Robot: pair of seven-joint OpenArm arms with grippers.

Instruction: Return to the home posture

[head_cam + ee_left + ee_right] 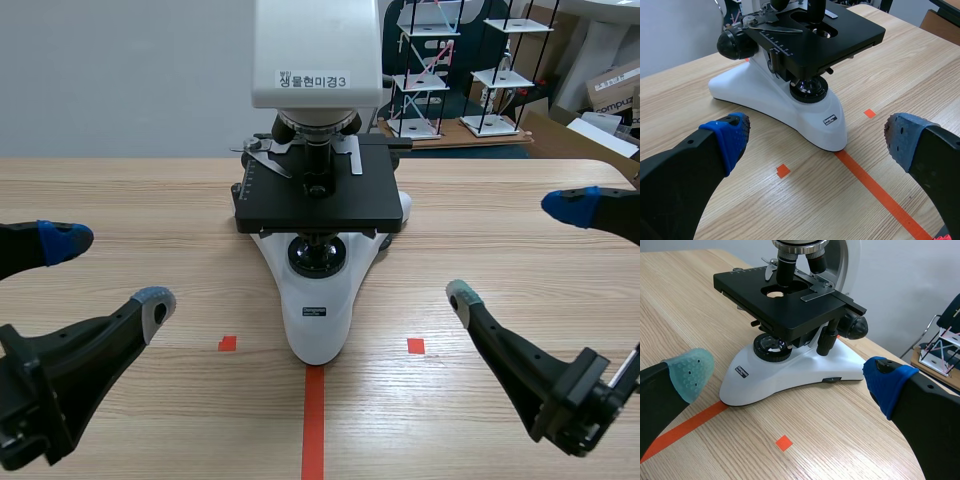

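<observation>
A white microscope (318,312) with a black stage (318,195) stands at the middle of the wooden table (120,200). My left gripper (110,270) hovers low to its left, open and holding nothing. My right gripper (517,250) mirrors it on the other side, also open and empty. In the left wrist view the microscope's base (765,100) lies ahead of the left gripper (817,139), whose blue pads (732,135) stand wide apart. In the right wrist view the microscope (790,365) sits ahead of the spread fingers of the right gripper (787,377).
Orange-red tape marks lie in front of the microscope. Beyond the table's far right corner stand wire model racks (495,75) and cardboard boxes (612,85). A pale wall backs the left side.
</observation>
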